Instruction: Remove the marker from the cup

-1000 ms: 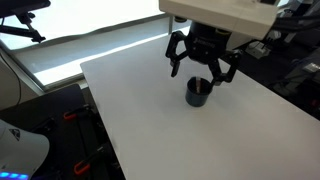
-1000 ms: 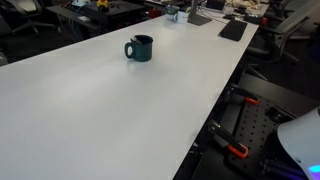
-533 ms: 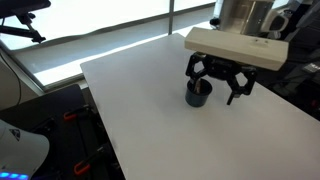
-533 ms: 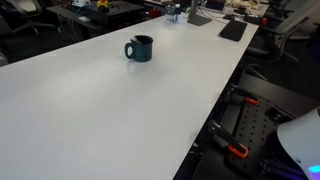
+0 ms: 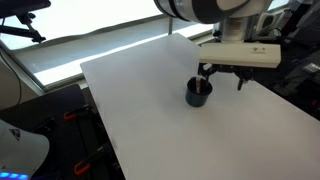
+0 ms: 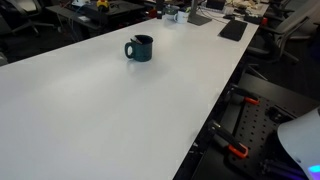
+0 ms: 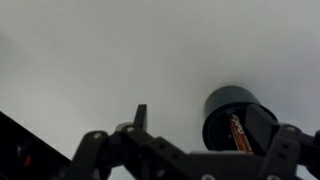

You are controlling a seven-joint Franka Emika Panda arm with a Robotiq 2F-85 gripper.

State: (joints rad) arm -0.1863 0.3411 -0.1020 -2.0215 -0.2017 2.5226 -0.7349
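White table (image 5: 130,115) bears cup (image 5: 198,95) with marker (image 7: 238,134) inside

The arm (image 5: 215,8) wears smooth, rounded shells of glossy white and pale grey, seen at the top of an exterior view. Under it sits a flat white block (image 5: 245,52), long and square-edged. The gripper (image 5: 222,78) below is matt black and made of thin jointed bars. In the wrist view its black link bars (image 7: 100,150) look blurred, with rounded joints.
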